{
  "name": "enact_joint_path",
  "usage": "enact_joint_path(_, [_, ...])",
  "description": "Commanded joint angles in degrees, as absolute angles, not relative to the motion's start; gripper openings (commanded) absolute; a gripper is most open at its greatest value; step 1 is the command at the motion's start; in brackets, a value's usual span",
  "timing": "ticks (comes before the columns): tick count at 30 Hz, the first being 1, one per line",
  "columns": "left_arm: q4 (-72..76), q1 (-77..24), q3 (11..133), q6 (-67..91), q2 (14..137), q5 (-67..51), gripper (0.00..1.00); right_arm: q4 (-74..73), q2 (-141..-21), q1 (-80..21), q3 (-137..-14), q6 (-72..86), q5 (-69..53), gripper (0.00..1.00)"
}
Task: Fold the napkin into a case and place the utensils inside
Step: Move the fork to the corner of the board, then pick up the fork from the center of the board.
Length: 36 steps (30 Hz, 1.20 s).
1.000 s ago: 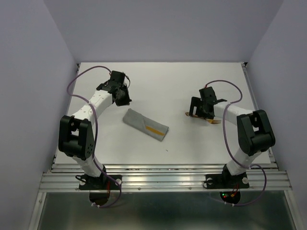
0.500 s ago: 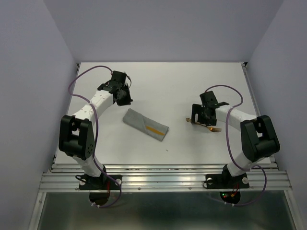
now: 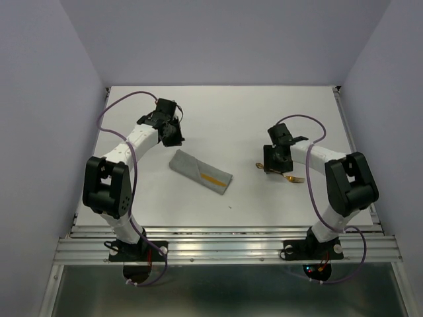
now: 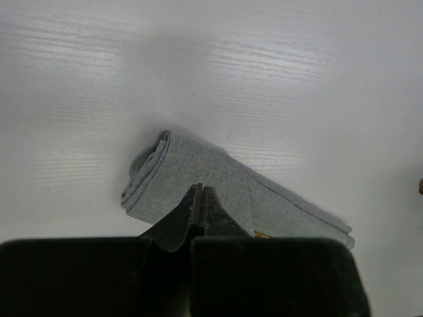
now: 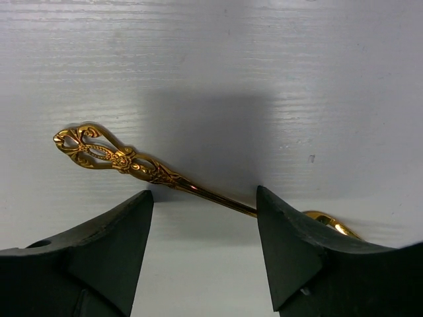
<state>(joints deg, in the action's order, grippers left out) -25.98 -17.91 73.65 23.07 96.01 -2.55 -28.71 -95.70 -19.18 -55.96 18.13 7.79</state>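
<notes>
The table (image 3: 225, 112) is white and flat, with thin faint lines across its top. Pale purple walls (image 3: 225, 39) stand behind the table and on both of its sides. A shiny metal rail (image 3: 225, 247) runs along the table's front edge. A tiny dark speck (image 3: 230, 207) sits on the table, near that front edge.
</notes>
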Motion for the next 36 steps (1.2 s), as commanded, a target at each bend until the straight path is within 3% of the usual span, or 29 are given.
enact_joint_path(1, [-25.5,-18.4,75.1,23.3,95.9,-2.5,0.0,-31.5,-100.9,-19.9,-56.8,18.0,7.6,0.64])
enact_joint_path(8, [-26.4,-18.4,75.1,22.9,95.2,-1.4,0.0,-28.1,-104.3,-19.9,-60.2,19.4,5.8,0.33])
enact_joint_path(10, [-26.4,-18.4,75.1,22.9,94.9,-1.3,0.0,-28.0,-104.9,-19.9,-62.6,19.6,5.5,0.29])
enact_joint_path(17, [-26.3,-18.4,74.4,22.8,94.5,-1.1,0.0,-28.0,-106.8,-19.9,-68.2,20.3,3.3,0.31])
enact_joint_path(20, [-26.3,-18.3,74.0,23.0,94.1,-1.1,0.0,-28.2,-106.1,-19.9,-67.1,19.3,3.2,0.56])
enact_joint_path(25, [-27.1,-17.2,73.9,22.3,94.1,-0.6,0.0,-30.4,-103.6,-19.9,-63.8,18.4,7.8,0.57])
enact_joint_path(31, [-27.5,-14.2,73.0,21.0,93.7,-0.6,0.0,-33.0,-101.8,-19.9,-61.0,19.0,8.7,0.43])
enact_joint_path(36, [-27.4,-13.3,72.1,20.5,93.2,-0.5,0.0,-33.7,-98.5,-19.9,-57.2,21.0,10.1,0.43])
